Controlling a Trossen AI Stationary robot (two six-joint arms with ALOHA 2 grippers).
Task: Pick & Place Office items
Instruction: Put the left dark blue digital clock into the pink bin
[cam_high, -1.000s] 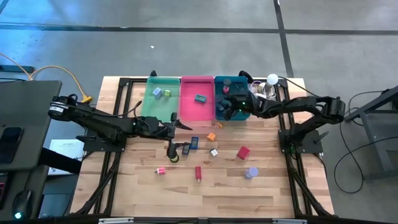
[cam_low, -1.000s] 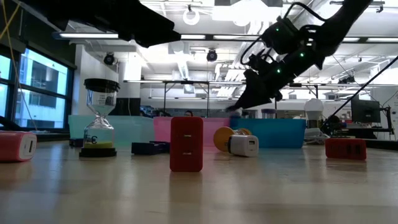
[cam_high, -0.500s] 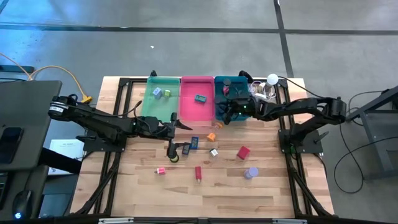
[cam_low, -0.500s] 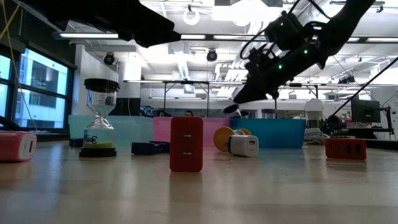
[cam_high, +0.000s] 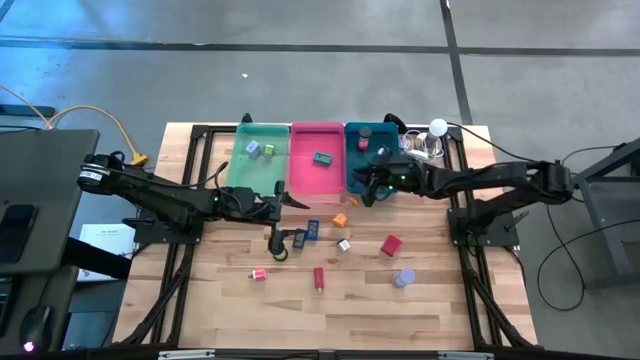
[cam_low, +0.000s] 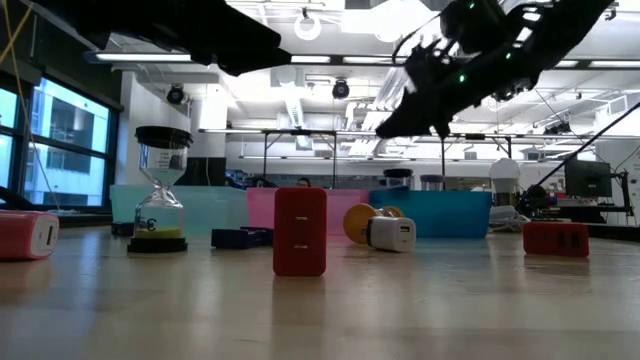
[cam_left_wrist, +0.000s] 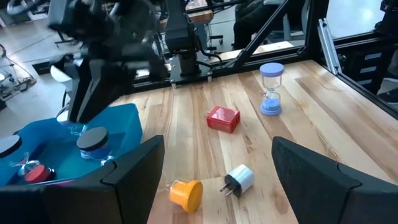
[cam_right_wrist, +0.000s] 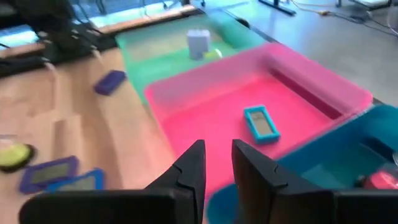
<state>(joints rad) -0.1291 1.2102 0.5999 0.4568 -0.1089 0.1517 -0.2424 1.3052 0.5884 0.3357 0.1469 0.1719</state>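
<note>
My right gripper (cam_high: 362, 190) hangs over the teal tray (cam_high: 372, 180) edge, jaws nearly shut w/ nothing between them. Left gripper (cam_high: 292, 200) waits wide open and empty by the green tray (cam_high: 240, 165). Done so far, I'd say: a few items sit in the trays, e.g. teal block (cam_right_wrist: 261, 123) in pink tray (cam_right_wrist: 205, 118). Left on the table below/beside me: orange piece (cam_high: 340, 219), red block (cam_high: 391, 245), lavender hourglass (cam_high: 403, 278), more.

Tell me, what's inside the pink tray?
One small teal rectangular item lies flat inside the pink tray. The right gripper's fingers cover part of the tray's near edge, so that bit stays hidden.
</note>
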